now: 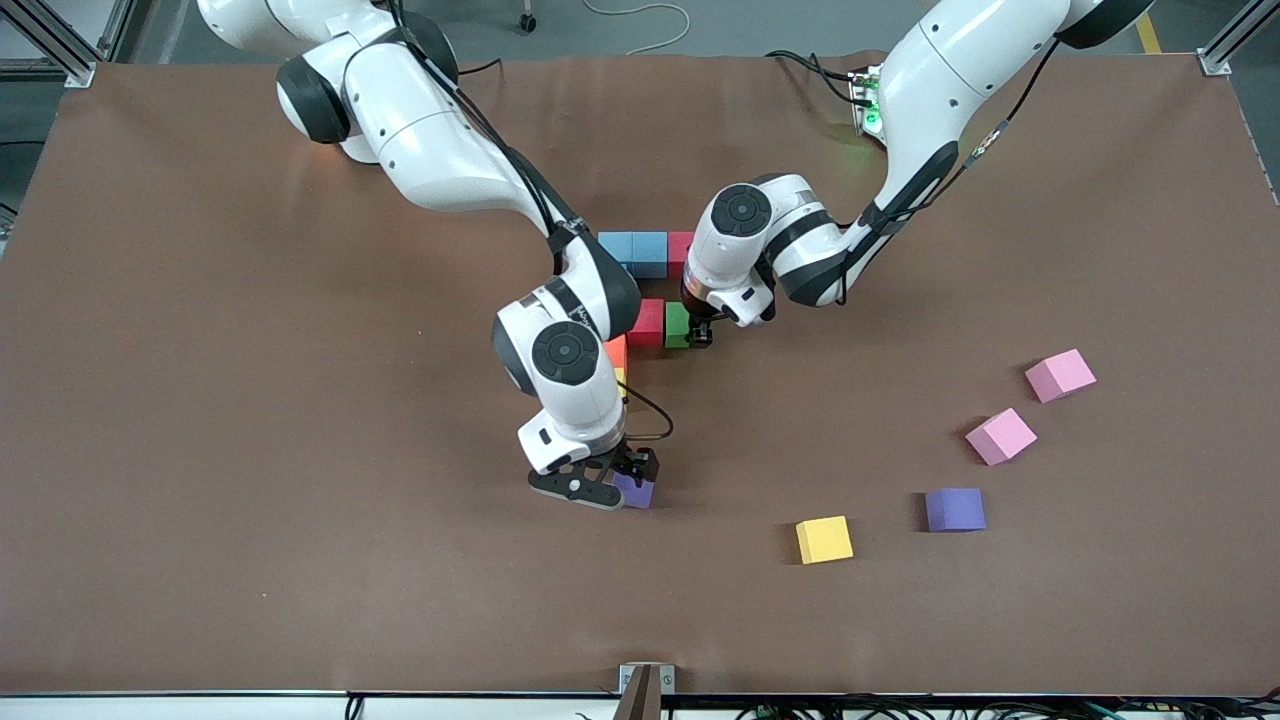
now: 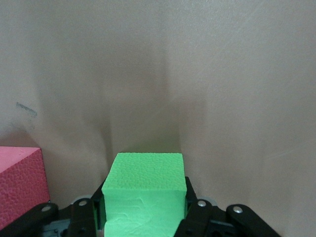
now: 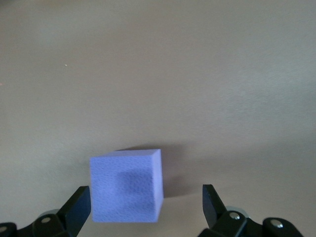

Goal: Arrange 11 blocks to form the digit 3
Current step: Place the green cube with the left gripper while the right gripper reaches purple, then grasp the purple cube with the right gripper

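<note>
Left hand [image 1: 700,335] clamps the green block [image 1: 677,325] at centre frame beside the red block [image 1: 647,322] to extend our digit 3, while our right hand [image 1: 615,487], lower centre, spreads around a purple block [image 1: 636,490] on the table [image 1: 250,450].

Matte, finely pebbled foam green block [image 2: 144,180] and purple block [image 3: 127,185]; matte brown table covering [image 1: 200,450].

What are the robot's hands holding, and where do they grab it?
The left gripper holds the green block by two facing sides. The right gripper, jaws open around a purple block, holds nothing.
</note>
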Motion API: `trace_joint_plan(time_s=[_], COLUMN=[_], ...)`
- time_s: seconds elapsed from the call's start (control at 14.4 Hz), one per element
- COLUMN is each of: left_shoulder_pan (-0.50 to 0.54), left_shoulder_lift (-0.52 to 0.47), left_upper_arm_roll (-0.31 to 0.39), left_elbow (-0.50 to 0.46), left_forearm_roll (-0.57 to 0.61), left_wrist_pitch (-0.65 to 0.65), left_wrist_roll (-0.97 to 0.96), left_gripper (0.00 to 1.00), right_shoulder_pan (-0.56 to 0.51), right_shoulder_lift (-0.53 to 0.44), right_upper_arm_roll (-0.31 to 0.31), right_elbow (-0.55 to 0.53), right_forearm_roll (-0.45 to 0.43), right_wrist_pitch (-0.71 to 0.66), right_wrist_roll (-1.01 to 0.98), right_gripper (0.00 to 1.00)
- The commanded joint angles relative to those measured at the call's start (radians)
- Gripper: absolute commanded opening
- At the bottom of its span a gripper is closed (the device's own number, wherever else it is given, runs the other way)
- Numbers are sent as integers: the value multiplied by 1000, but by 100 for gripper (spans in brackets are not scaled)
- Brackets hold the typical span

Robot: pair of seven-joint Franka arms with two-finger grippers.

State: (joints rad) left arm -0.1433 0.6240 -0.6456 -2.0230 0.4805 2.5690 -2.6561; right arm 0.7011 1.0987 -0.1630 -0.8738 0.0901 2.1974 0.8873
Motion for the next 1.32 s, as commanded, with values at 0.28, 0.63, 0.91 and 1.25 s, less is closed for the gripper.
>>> trace_joint_plan(time_s=[0.28,0.63,0.91,1.25], left_shoulder_pan=[-27,-29,-24,-16], left_shoulder_lift=[22,37,16,-81], left_upper_arm_roll=[15,15,14,-16], left_elbow=[15,15,21,29], left_forearm_roll=[29,95,99,101], left_wrist_pitch=[7,0,-19,-134], left_wrist_roll=[-27,-25,-24,-18], left_gripper=[43,100,100,100], right_shoulder_pan=[21,40,41,41], right_shoulder_lift=[70,92,101,102], right_upper_arm_roll=[-21,-43,-43,-44], right_elbow=[70,76,78,78], right_forearm_roll=[-16,-16,-16,-16], right_wrist_pitch=[27,35,47,47], right_wrist_roll=[93,105,107,105], right_gripper=[100,100,99,65])
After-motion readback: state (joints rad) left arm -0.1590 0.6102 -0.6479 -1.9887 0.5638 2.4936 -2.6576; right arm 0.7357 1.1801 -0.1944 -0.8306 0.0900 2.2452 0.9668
